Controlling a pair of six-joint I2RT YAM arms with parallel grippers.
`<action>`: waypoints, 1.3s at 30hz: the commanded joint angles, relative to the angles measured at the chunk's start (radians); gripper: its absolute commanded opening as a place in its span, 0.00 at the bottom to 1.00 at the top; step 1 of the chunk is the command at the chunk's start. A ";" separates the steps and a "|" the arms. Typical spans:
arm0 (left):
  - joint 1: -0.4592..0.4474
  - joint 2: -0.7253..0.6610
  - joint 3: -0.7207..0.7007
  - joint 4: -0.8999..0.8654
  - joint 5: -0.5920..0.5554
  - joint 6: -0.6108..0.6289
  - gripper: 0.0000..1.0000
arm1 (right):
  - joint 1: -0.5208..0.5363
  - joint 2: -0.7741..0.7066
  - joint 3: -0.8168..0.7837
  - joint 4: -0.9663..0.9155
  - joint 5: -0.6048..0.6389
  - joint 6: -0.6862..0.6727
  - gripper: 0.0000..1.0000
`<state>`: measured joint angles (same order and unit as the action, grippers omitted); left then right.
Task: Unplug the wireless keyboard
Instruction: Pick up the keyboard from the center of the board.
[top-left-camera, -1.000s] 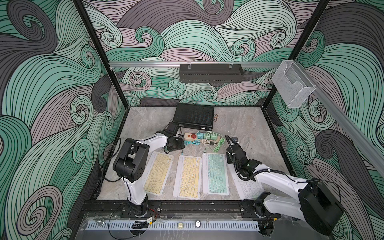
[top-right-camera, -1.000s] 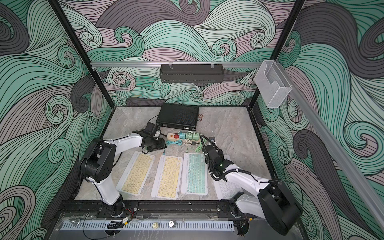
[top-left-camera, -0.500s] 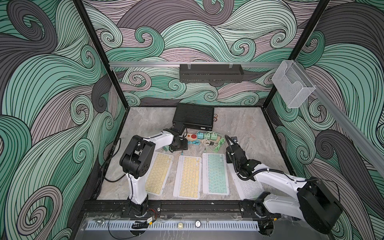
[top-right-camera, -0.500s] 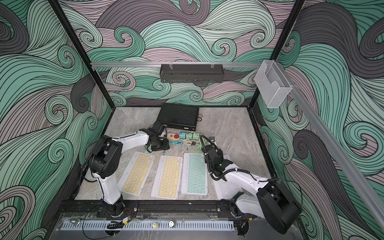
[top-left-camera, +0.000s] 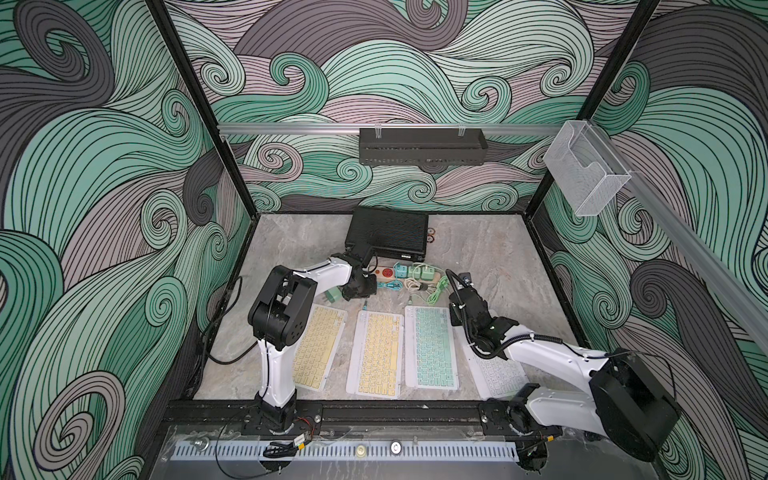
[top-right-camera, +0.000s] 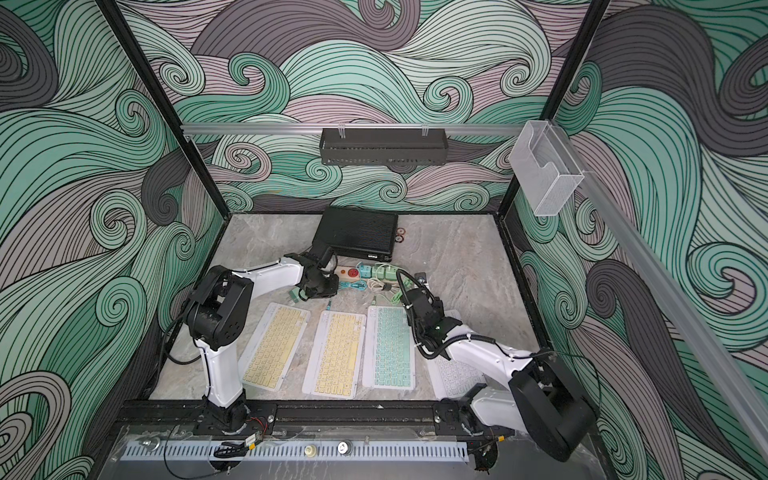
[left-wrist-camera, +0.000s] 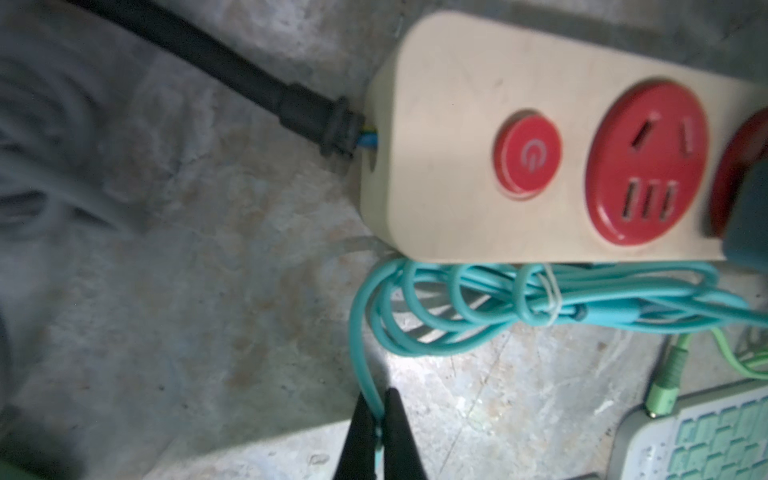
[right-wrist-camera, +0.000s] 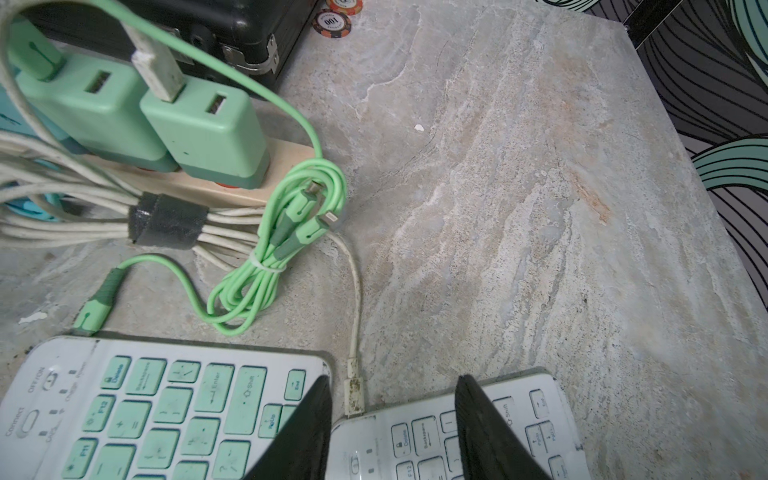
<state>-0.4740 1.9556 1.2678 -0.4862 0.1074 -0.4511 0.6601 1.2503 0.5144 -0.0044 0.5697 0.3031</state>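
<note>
The left gripper (left-wrist-camera: 377, 419) is clamping its jaws tight on the teal cable (left-wrist-camera: 615, 318), close to a pale blurred edge that is probably a keyboard. The frame is cutting off the cable's plug. The coil of this cable is lying against the wooden power strip (left-wrist-camera: 457, 124).

In both top views the wrist is hiding this grip. However, they are showing what the wrist view cannot: the teal cable is ending at the far edge of the middle yellow keyboard (top-left-camera: 376, 353). That keyboard is lying flat between the left yellow keyboard (top-left-camera: 318, 345) and the green keyboard (top-left-camera: 430, 347).

The right gripper (right-wrist-camera: 395, 415) is standing open and gripping nothing. One finger is on each side of the white cable (right-wrist-camera: 355, 291), whose plug is sitting in the white keyboard (right-wrist-camera: 432, 440). In both top views the right arm is covering most of this white keyboard.
</note>
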 joint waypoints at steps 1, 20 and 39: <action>-0.008 0.021 0.002 -0.037 0.002 0.023 0.00 | 0.013 -0.015 0.033 -0.061 0.022 0.023 0.50; -0.008 -0.308 -0.180 0.154 0.031 0.064 0.00 | 0.056 -0.389 -0.242 0.253 -0.629 0.360 0.59; -0.008 -0.495 -0.279 0.204 -0.112 0.049 0.00 | 0.214 -0.076 -0.262 0.748 -0.691 0.447 0.65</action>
<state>-0.4747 1.4960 0.9794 -0.3134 0.0254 -0.4011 0.8585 1.1278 0.2443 0.6109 -0.0956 0.7204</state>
